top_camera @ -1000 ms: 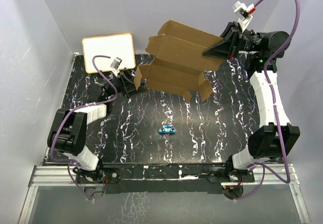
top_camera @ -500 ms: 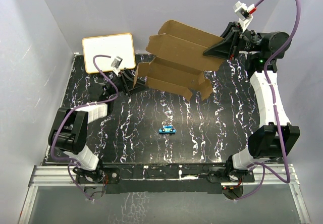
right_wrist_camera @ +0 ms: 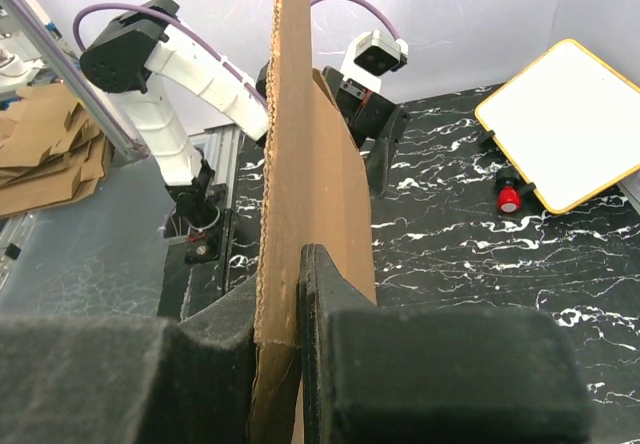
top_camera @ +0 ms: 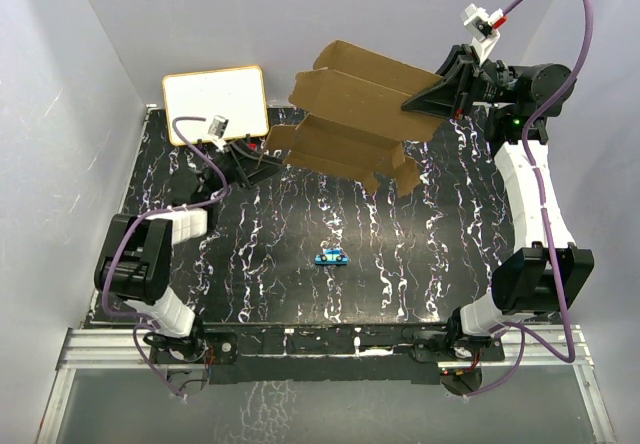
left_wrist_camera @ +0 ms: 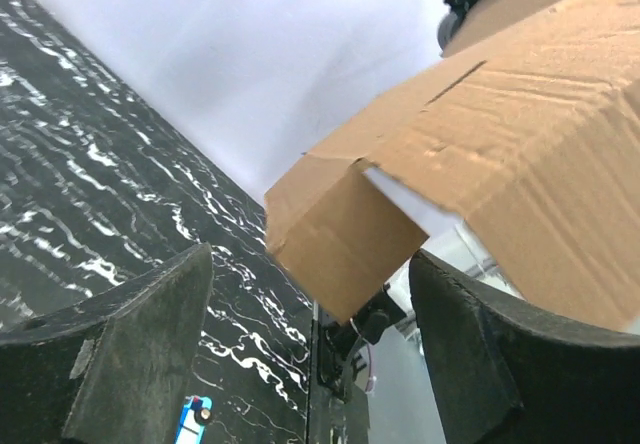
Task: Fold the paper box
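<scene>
Paper box [top_camera: 350,129], a partly shaped brown cardboard sheet with flaps and tabs, hangs tilted in the air over the far side of the black marbled table [top_camera: 300,294]. The right gripper [top_camera: 415,104] pinches its right edge. The left gripper [top_camera: 262,164] sits at the low left end flap. A white board [top_camera: 215,102] lies at the far left corner, and a small blue object [top_camera: 330,257] lies mid-table, well apart from the box.

From the left wrist, the jaws stand wide, a corner flap hanging between the fingers [left_wrist_camera: 130,354]; contact cannot be told.

From the right wrist, the jaws are clamped tight on the sheet's corrugated edge, which stands upright. A red object [right_wrist_camera: 509,200] touches the board's frame.
</scene>
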{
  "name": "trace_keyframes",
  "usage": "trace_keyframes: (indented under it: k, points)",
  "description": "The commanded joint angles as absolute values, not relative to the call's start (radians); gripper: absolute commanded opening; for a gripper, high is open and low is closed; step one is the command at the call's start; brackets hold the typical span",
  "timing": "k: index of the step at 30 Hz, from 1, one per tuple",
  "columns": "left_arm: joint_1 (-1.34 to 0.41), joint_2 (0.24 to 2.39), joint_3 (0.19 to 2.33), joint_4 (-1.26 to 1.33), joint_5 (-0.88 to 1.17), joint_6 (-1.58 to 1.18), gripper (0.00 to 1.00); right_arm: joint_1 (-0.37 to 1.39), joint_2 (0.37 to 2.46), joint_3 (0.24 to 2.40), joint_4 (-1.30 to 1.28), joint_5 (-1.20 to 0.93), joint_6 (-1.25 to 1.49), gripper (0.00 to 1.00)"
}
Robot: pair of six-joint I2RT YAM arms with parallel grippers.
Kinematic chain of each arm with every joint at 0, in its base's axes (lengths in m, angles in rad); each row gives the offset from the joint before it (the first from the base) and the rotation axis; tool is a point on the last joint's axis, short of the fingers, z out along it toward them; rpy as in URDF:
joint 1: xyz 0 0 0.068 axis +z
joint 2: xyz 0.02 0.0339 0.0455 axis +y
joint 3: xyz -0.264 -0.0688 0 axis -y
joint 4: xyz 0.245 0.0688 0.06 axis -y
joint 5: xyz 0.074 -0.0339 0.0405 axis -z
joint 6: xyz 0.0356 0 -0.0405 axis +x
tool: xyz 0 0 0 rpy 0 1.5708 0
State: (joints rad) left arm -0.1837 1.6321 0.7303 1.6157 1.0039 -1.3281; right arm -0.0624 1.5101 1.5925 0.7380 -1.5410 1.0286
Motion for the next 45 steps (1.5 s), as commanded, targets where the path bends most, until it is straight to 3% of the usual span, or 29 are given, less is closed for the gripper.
trace_keyframes:
  k: [1, 7, 12, 24, 45]
  points:
    - [-0.089, 1.539, 0.642, 1.807, 0.945, -1.313, 0.78, -0.074, 1.497, 1.607, 0.780, -1.536, 1.043, 0.08]
    - [-0.009, 1.467, 0.536, 1.807, 0.865, -1.259, 0.81, -0.075, 1.496, 1.608, 0.796, -1.531, 1.059, 0.08]
    - [-0.009, 1.521, 0.556, 1.808, 0.854, -1.320, 0.76, -0.074, 1.493, 1.607, 0.806, -1.531, 1.067, 0.08]
    - [-0.101, 1.531, 0.654, 1.807, 1.004, -1.314, 0.76, -0.074, 1.501, 1.613, 0.813, -1.529, 1.079, 0.08]
    - [-0.174, 1.517, 0.696, 1.807, 1.088, -1.325, 0.75, -0.075, 1.506, 1.616, 0.830, -1.522, 1.092, 0.08]
